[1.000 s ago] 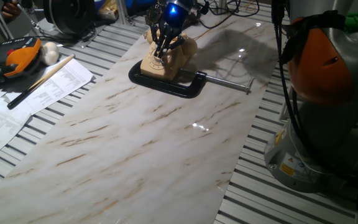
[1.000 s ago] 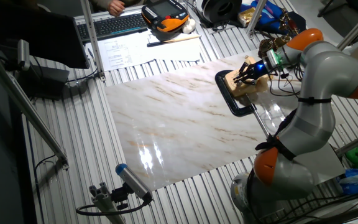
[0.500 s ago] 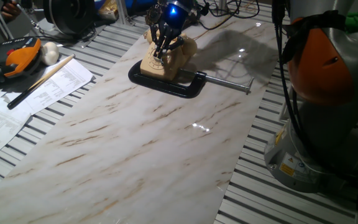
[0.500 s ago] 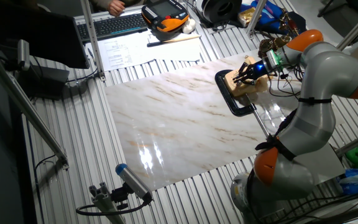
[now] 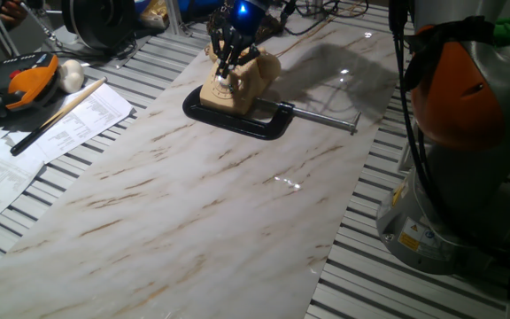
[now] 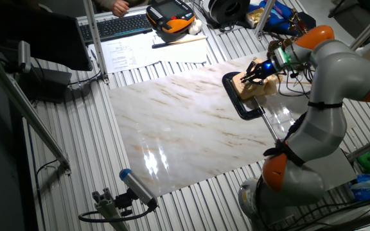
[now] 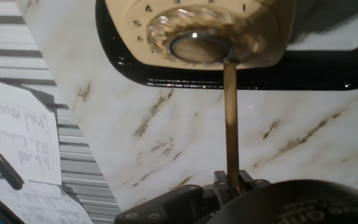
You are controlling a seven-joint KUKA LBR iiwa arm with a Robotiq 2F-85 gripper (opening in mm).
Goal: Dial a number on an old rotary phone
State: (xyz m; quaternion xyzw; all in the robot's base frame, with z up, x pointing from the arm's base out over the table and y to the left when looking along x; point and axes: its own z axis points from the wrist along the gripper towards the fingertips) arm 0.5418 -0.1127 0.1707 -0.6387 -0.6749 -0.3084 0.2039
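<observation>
The cream-beige rotary phone (image 5: 237,87) stands at the far end of the marble board, pinned by a black C-clamp (image 5: 253,122) with a silver screw bar (image 5: 324,116). My gripper (image 5: 228,60) hangs just above the phone's sloped front, as the other fixed view also shows (image 6: 257,72). In the hand view the gripper (image 7: 231,184) is shut on a thin brown stick (image 7: 230,124). The stick's tip reaches the lower rim of the silvery dial (image 7: 199,34), which looks blurred. The phone (image 6: 252,85) is partly hidden by the hand.
Printed papers (image 5: 47,128), a long wooden rod with a black end (image 5: 60,110), an orange pendant (image 5: 32,78) and a white ball (image 5: 71,76) lie to the left on the slatted table. The robot's base (image 5: 467,159) stands at the right. A keyboard (image 6: 117,25) lies behind.
The gripper has risen a little from the phone's dial face and now sits slightly higher over it. The phone and clamp have not moved.
</observation>
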